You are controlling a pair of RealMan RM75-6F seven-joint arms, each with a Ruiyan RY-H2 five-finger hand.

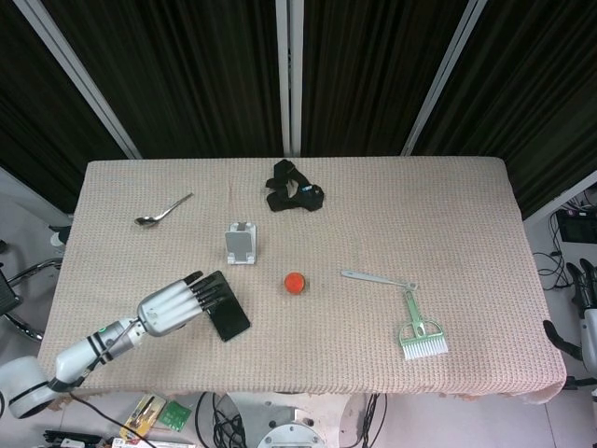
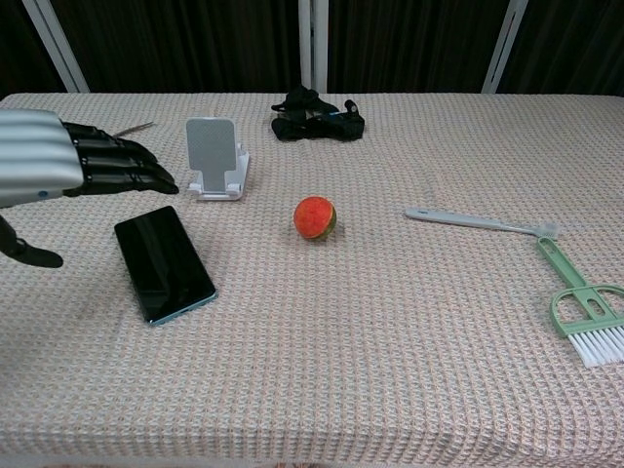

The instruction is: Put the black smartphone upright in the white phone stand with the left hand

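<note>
The black smartphone (image 1: 229,315) (image 2: 164,263) lies flat, screen up, on the beige cloth in front of the white phone stand (image 1: 241,243) (image 2: 215,156), which stands empty. My left hand (image 1: 173,306) (image 2: 57,166) is open, its fingers stretched out towards the right and holding nothing. In the head view its fingertips overlap the phone's left edge; in the chest view it hovers above the cloth just left of the phone. My right hand (image 1: 586,322) shows only partly at the table's right edge, off the cloth, fingers apart and empty.
A red ball (image 1: 295,282) (image 2: 315,216) sits right of the phone. A spoon (image 1: 163,210) lies far left, a black strap (image 1: 294,191) (image 2: 314,114) at the back. A grey stick tool (image 1: 378,278) (image 2: 478,222) and green brush (image 1: 420,331) (image 2: 580,312) lie at the right.
</note>
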